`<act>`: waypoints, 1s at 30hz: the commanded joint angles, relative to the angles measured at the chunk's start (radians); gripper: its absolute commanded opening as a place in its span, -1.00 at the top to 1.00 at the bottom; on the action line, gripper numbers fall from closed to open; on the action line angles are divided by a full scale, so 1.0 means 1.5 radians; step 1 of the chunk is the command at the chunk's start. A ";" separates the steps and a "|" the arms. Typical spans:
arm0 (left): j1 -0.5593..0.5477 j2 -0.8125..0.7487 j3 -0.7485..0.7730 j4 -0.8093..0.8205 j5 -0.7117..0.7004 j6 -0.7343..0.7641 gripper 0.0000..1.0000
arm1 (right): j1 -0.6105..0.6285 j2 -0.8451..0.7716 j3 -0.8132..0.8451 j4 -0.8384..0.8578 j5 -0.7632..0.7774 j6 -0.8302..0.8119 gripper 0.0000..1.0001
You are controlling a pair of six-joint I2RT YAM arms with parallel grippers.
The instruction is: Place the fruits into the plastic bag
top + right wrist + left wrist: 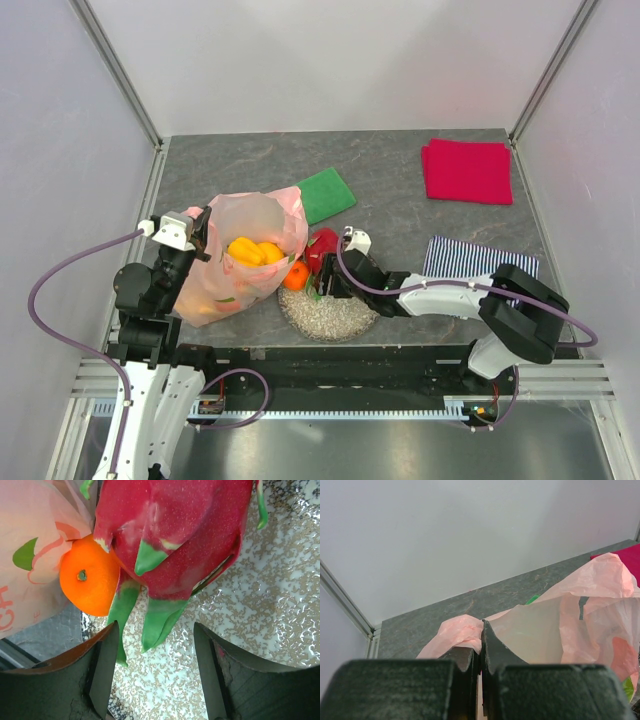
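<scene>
We have the left arm (150, 290) rising from its base at the near left, folded tight, with the wrist tipped to the right. The left gripper (203, 235) is pressed closed. In the wrist view its fingers (492, 647) meet with only a thin seam, pinching an edge of the plastic bag (600, 580). Our right arm (520, 320) bends sharply at the elbow on the near right, and the forearm (440, 295) stretches leftward, low. The right gripper (323, 273) points left and down. In the wrist view we see both its fingers (102, 660), and the jaws stand spread wide apart.
</scene>
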 commanded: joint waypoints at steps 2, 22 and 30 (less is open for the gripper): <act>0.002 -0.002 -0.004 0.024 0.003 -0.012 0.97 | 0.009 0.004 0.021 0.020 0.078 0.020 -0.36; 0.002 -0.003 -0.005 0.024 0.001 -0.012 0.97 | 0.012 0.068 0.005 0.125 0.118 -0.006 -0.05; 0.002 -0.003 -0.005 0.024 0.000 -0.011 0.97 | 0.012 0.052 0.002 0.102 0.130 0.002 0.46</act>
